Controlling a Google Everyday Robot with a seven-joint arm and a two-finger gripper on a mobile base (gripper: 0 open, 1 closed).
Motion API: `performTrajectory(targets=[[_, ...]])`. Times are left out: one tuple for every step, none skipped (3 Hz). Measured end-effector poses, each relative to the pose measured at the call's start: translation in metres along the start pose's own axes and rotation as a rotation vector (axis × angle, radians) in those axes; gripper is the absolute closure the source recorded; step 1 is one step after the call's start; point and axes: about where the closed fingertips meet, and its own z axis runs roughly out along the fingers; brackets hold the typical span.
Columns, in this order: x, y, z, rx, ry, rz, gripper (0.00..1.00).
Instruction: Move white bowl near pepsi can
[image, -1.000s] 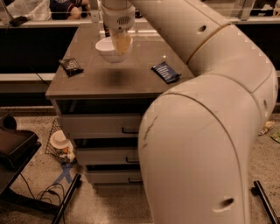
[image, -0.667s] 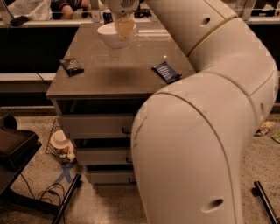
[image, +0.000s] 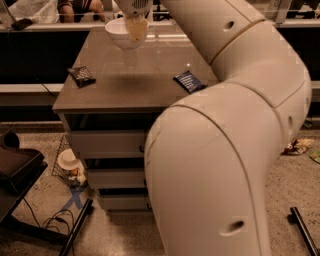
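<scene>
The white bowl (image: 117, 33) hangs in the air above the far part of the brown table (image: 130, 95), and its shadow falls on the tabletop below. My gripper (image: 135, 29) reaches down from the top edge and is shut on the bowl's right rim, one finger in front of the bowl. The pepsi can is out of view, either hidden behind my arm or outside the picture.
A dark snack packet (image: 81, 75) lies at the table's left edge. A dark-blue packet (image: 189, 81) lies to the right, next to my large white arm (image: 235, 125), which hides the table's right side. Drawers (image: 105, 145) sit below. A white cup (image: 67, 160) sits in a basket on the floor.
My gripper has lifted the white bowl and carried it toward the far side of the table. The packets have not moved.
</scene>
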Motion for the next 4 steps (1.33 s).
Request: performTrajectory(targets=[[0.021,-0.023,0.011,0.036,0.042,0.021,1.0],[0.06,-0.036,0.038,0.032,0.114,0.074,1.0],[0.102,-0.054,0.064,0.097,0.172,0.153,1.0],[0.101,-0.058,0.075,0.103,0.171,0.146,1.0]])
